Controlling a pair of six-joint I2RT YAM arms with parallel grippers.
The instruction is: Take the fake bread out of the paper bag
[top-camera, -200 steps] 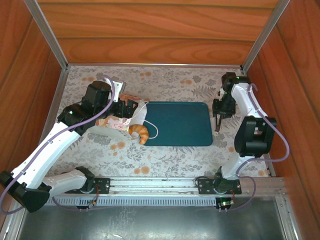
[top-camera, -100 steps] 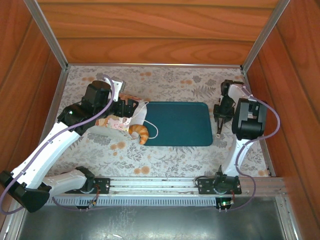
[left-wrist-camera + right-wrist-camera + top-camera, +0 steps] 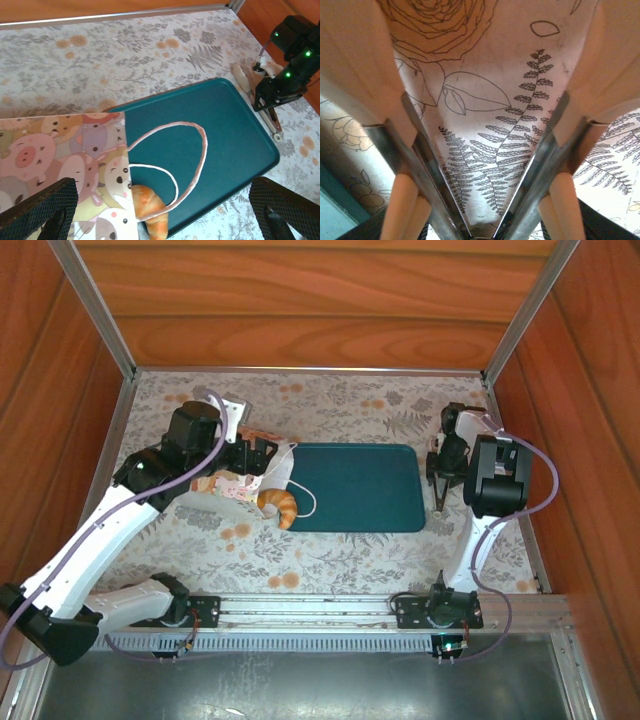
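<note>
The paper bag point(image 3: 232, 483) lies on its side at the left end of the teal tray, printed with cartoon animals point(image 3: 65, 155). One piece of fake bread, a golden croissant point(image 3: 279, 505), pokes out of the bag's mouth at the tray's front left corner point(image 3: 150, 207), with a cord handle point(image 3: 200, 150) lying over it. My left gripper point(image 3: 262, 455) hovers above the bag's mouth, open wide and holding nothing point(image 3: 162, 215). My right gripper point(image 3: 438, 485) points down at the tablecloth beside the tray's right edge, partly open with a pair of tongs between its jaws.
The teal tray point(image 3: 370, 490) lies flat mid-table with only its right part bare. Floral cloth covers the table point(image 3: 330, 550). Wooden walls point(image 3: 300, 330) close in the back and both sides. My right arm's elbow point(image 3: 495, 475) stands near the right wall.
My right arm has folded so that its elbow now stands beside the gripper, which stays by the tray's right edge with its jaws wider apart. Left arm, bag and croissant have not moved.
</note>
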